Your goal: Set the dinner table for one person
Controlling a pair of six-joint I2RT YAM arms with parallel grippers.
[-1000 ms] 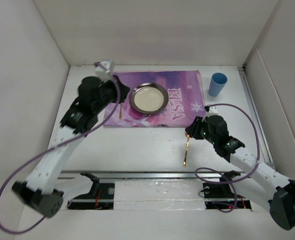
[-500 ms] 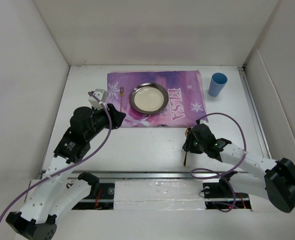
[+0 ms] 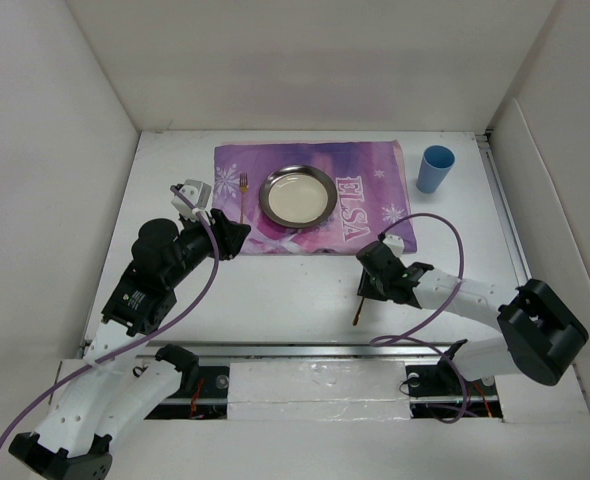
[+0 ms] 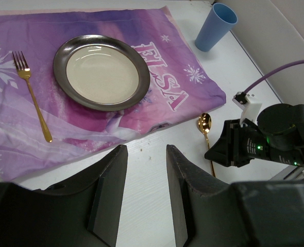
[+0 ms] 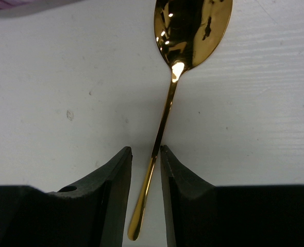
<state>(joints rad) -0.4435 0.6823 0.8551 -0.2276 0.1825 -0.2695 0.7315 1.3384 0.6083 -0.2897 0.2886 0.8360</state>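
**White panels on three sides**

A plain white back wall (image 3: pixel 315 60) closes the far side. A white left wall panel (image 3: pixel 45 160) and a white right wall panel (image 3: pixel 565 190) close the flanks. A metal rail (image 3: pixel 305 348) runs along the near edge. The light is soft and even, and shadows are faint.

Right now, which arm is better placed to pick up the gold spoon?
Right. The right hand already straddles the handle of the slim gold metal spoon on the white tabletop, jaws open either side. The left hand, open and empty, hangs by the purple printed cloth, away from the spoon.
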